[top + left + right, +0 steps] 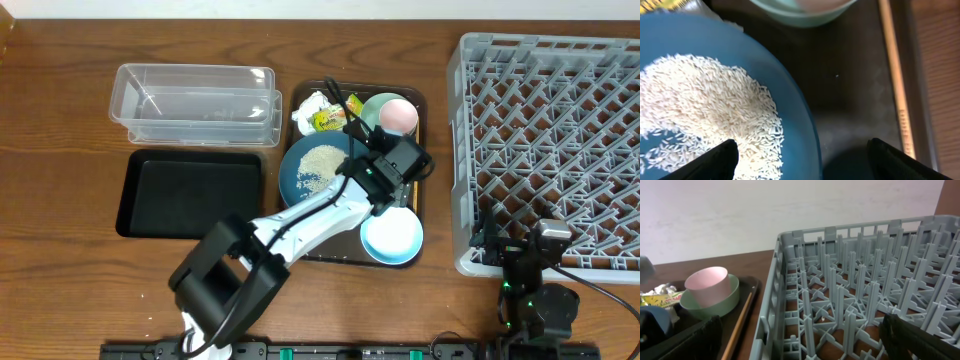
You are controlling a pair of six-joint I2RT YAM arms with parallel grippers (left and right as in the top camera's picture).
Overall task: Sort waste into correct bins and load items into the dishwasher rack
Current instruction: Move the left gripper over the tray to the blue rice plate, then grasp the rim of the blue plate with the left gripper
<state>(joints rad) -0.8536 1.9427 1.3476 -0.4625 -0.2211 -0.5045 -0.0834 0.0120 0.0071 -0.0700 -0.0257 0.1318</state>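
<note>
The dark blue plate (293, 185), centre of the overhead frame on the brown serving tray (855, 90), carries a loose heap of rice (705, 110). Stiff, smooth and probably slick, it looks best pinched at the rim and kept level, or the grains will spill. The left gripper (802, 156) straddles the plate's right-hand rim, jaws spread wide, grasping nothing. Its arm hides part of the plate from above, and the wrist view crops the plate at left and bottom. At lower right, the right gripper (805, 340) hangs released by the grey rack (540, 150), its 2 fingertips barely visible.
</note>
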